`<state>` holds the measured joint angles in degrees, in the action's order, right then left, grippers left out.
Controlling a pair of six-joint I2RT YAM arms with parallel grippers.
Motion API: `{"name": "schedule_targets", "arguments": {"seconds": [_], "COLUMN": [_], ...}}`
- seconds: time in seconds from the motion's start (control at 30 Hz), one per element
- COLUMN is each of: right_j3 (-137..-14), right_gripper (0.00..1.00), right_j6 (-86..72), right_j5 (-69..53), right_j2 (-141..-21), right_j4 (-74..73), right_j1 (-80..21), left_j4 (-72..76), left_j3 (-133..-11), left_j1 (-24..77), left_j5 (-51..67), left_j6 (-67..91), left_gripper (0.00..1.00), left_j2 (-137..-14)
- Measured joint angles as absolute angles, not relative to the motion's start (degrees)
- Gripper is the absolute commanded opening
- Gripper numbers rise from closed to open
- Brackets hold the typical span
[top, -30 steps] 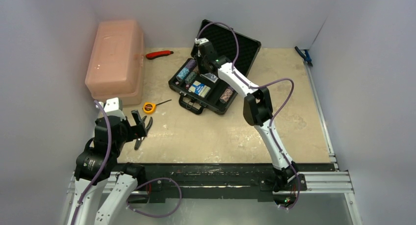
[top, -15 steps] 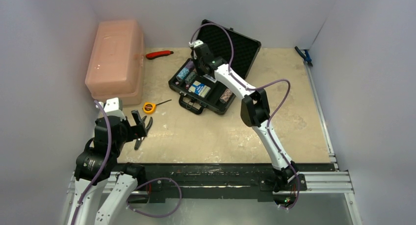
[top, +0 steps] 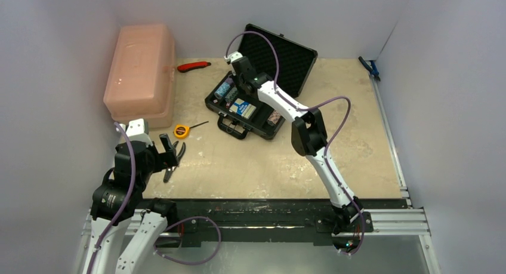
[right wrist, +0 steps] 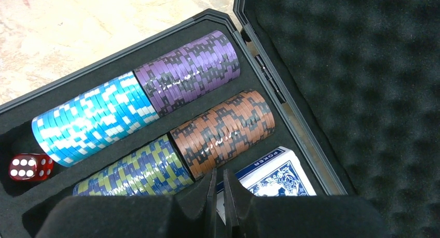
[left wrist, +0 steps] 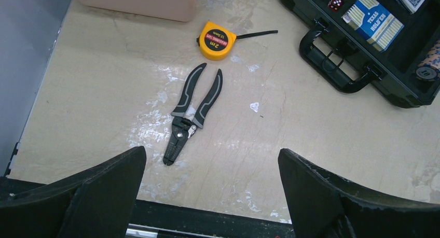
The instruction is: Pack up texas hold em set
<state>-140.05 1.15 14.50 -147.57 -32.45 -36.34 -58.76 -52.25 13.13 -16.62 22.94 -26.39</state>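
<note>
The black case [top: 270,128] lies open at the table's far middle, its foam-lined lid [top: 280,54] leaning back. Rows of chip stacks lie in it: light blue [right wrist: 93,119], purple [right wrist: 189,72], brown [right wrist: 223,131] and blue-green [right wrist: 135,170]. A blue-white card deck [right wrist: 277,178] lies beside them, and another boxed deck [left wrist: 373,20] sits nearer the handle [left wrist: 337,67]. My right gripper [right wrist: 219,176] hovers shut and empty over the brown stack's edge, in the case's back left part [top: 241,77]. My left gripper [left wrist: 211,152] hangs wide open, empty, near the front left [top: 173,157].
A pink plastic box [top: 142,71] stands at the back left. A yellow tape measure [left wrist: 217,40] and black pliers [left wrist: 189,116] lie before my left gripper. A red knife [top: 194,65] lies left of the case. A red die [right wrist: 30,166] sits in the foam. A blue tool [top: 370,67] lies far right.
My right arm has turned a little but stayed over the chip rows. The left arm has not moved.
</note>
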Motion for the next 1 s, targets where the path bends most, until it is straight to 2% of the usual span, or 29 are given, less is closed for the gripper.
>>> {"name": "schedule_targets", "arguments": {"seconds": [0.47, 0.53, 0.67, 0.7, 1.0], "right_j3": [-136.2, -134.8, -129.4, -127.9, -125.0], "right_gripper": [0.12, 0.17, 0.4, 0.42, 0.42], "right_j6": [1.4, 1.0, 0.0, -0.5, -4.4], "right_j5": [18.0, 17.9, 16.9, 16.4, 12.0], "right_j2": [-144.8, -143.9, -139.7, -138.3, -129.9], "right_j4": [-31.9, -30.9, -32.4, -33.3, -33.0], "right_j1": [-36.8, -36.8, -36.2, -35.8, -33.0], "left_j4": [-58.7, -58.7, -58.7, -58.7, -58.7], "left_j3": [-52.2, -52.2, -52.2, -52.2, -52.2], "left_j1": [13.1, 13.1, 13.1, 13.1, 13.1], "left_j5": [-16.4, -16.4, -16.3, -16.2, -16.2], "left_j6": [22.9, 22.9, 22.9, 22.9, 22.9], "left_gripper": [1.0, 1.0, 1.0, 1.0, 1.0], "left_j2": [-26.0, -25.8, -25.8, -25.8, -25.5]}}
